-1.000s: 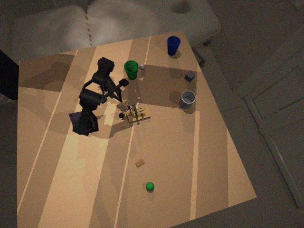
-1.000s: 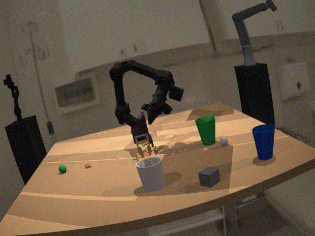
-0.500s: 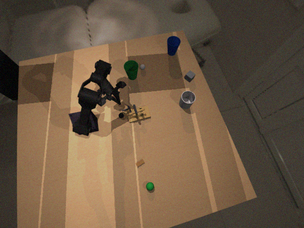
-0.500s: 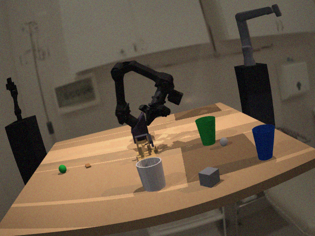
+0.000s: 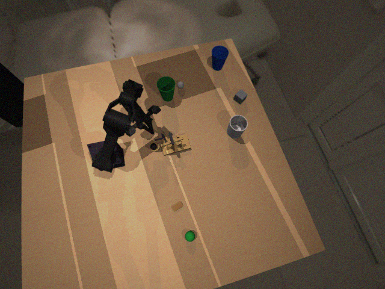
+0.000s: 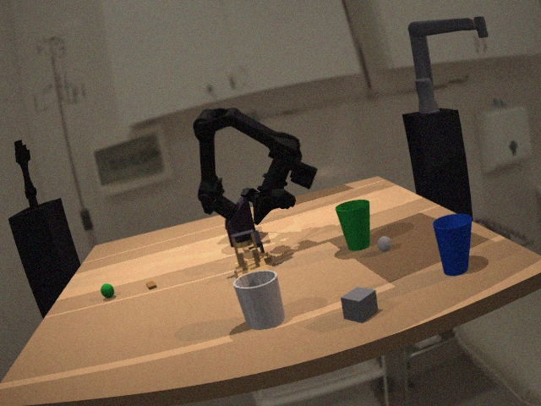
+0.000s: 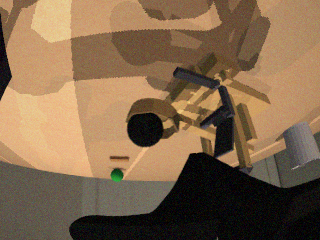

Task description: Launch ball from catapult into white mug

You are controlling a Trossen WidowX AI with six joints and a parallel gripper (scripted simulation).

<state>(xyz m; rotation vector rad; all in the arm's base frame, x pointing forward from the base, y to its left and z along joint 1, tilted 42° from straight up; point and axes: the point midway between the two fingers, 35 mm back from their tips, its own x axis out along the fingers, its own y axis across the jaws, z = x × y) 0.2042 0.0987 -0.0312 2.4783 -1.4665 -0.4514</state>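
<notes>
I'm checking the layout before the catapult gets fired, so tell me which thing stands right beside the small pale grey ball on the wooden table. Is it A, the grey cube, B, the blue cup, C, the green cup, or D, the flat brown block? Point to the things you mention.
C: the green tapered cup [image 5: 166, 90] [image 6: 356, 227] stands right next to the small pale grey ball [image 5: 180, 84] [image 6: 384, 244], with the other three well away from it.
</notes>
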